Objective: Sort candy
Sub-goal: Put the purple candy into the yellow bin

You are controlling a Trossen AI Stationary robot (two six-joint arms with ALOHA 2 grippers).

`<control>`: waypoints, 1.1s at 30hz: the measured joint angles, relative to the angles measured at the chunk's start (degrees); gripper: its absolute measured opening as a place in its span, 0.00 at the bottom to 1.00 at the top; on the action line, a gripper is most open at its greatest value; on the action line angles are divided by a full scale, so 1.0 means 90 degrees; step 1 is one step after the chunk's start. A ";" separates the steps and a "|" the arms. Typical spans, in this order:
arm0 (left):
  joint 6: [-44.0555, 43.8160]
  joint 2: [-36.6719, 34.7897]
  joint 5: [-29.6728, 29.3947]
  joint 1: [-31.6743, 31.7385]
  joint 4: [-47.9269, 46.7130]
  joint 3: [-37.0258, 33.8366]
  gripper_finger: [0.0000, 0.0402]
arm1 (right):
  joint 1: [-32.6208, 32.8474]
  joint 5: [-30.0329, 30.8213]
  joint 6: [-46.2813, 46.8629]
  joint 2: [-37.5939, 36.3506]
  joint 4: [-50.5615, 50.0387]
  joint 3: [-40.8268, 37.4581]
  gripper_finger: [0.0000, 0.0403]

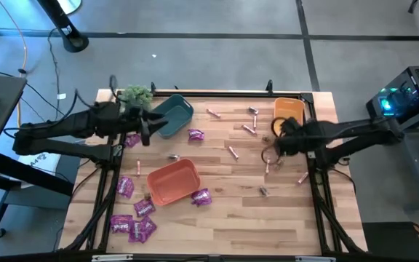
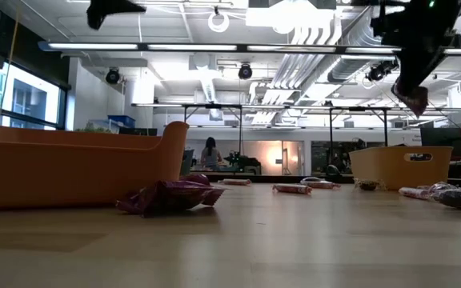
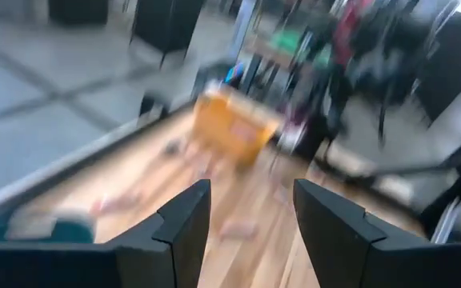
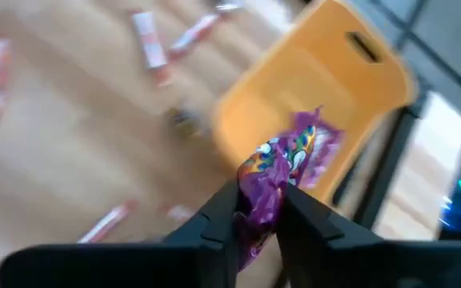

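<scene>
Already we had a purple packet (image 4: pixel 282 172) pinched in our right claw (image 4: pixel 258 212), with the yellow bin (image 1: pixel 288 110) just above it at right of frame. Our left claw (image 3: pixel 250 212) hung open and empty over the teal bin (image 1: pixel 173 113), upper left.

Magenta-purple packet (image 4: pixel 282 172) (printed with orange, white and blue), yellow bin (image 4: pixel 310 104), orange bin (image 1: pixel 173 182), teal bin (image 1: pixel 173 113).

No text, label, brand, number or sign is showing legibly in any view; the purple candy packet (image 4: pixel 282 172) is carrying colourful print, but it is blurring into shapes that cannot be read as letters.
</scene>
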 joint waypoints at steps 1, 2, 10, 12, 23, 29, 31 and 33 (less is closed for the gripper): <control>-0.0081 0.0031 -0.0002 0.0000 -0.0378 -0.0004 0.43 | -0.0283 0.0080 -0.0134 -0.0064 0.0020 -0.0103 0.20; -0.0155 0.0075 0.0006 -0.0006 -0.0691 -0.0005 0.43 | -0.0559 0.0184 -0.0253 -0.0113 0.0045 -0.0217 0.22; -0.0340 0.0376 0.0017 -0.0049 -0.1665 -0.0007 0.44 | -0.2659 -0.0062 -0.1826 -0.0267 0.1943 -0.0907 0.40; -0.0282 0.0464 0.0015 -0.0049 -0.1750 -0.0007 0.44 | -0.2939 -0.0154 -0.2118 -0.0223 0.2416 -0.1000 0.44; 0.1240 0.2951 0.0558 0.0450 -0.0028 -0.0007 0.44 | -0.3232 -0.1988 -0.3143 -0.0258 0.6443 -0.0999 0.51; 0.2532 0.4669 0.0839 0.0714 0.1181 0.0093 0.44 | -0.3232 -0.2075 -0.3060 -0.0270 0.6671 -0.0999 0.51; 0.2791 0.5188 0.0569 0.0783 0.1170 0.0282 0.44 | -0.3232 -0.2102 -0.2853 -0.0270 0.6659 -0.0999 0.51; 0.2958 0.5630 0.0304 0.0843 0.1157 0.0471 0.44 | -0.3232 -0.2216 -0.2747 -0.0270 0.6693 -0.0999 0.51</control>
